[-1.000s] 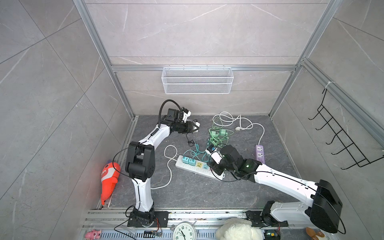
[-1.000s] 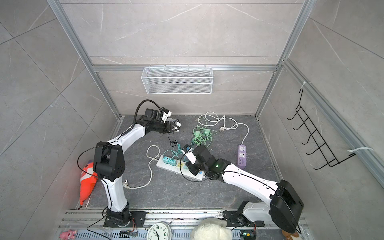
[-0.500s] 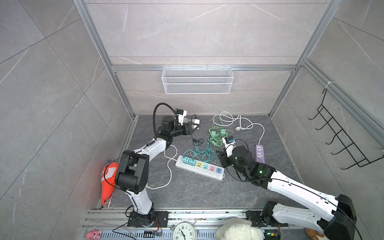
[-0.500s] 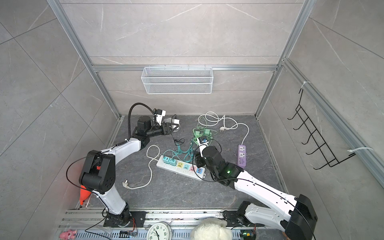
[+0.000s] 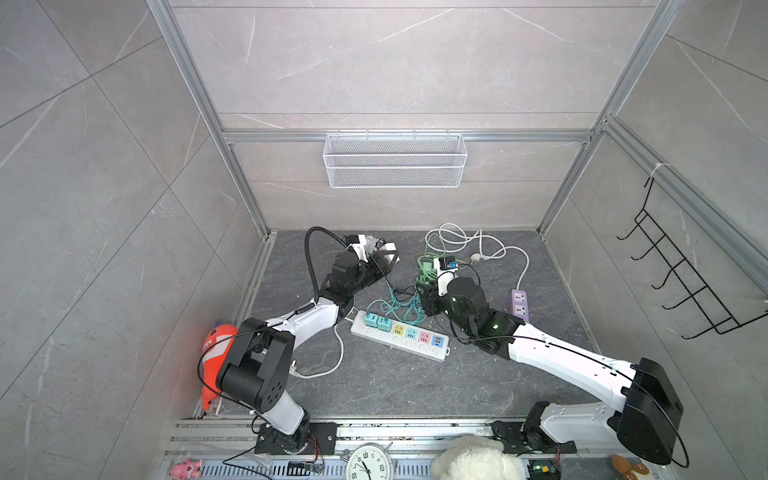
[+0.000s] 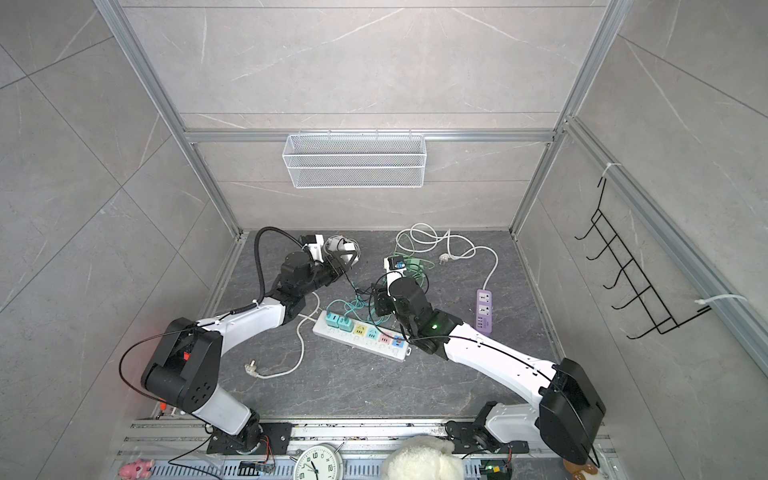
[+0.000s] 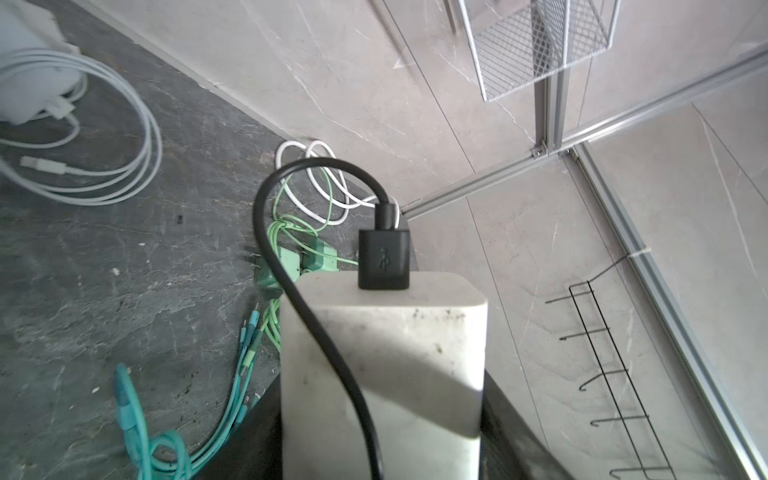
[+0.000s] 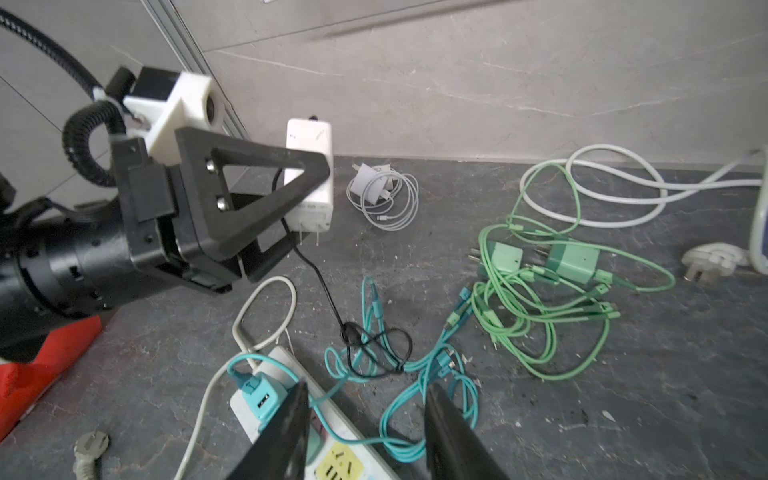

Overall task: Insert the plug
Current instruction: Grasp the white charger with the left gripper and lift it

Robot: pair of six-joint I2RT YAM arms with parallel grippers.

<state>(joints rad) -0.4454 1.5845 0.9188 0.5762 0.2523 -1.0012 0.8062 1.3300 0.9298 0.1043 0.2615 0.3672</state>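
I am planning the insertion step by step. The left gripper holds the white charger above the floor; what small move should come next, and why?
Probably carry the left gripper toward the power strip until the white charger hangs over the free yellow socket. Its prongs point down, but it is away from the strip, and teal adapters fill the two end sockets.

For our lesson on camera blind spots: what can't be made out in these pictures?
- Left wrist view: the white charger hides most of the left tool.
- Right wrist view: the power strip is cut off by the frame edge and the right tool.
- Both top views: the power strip's socket openings are too small.
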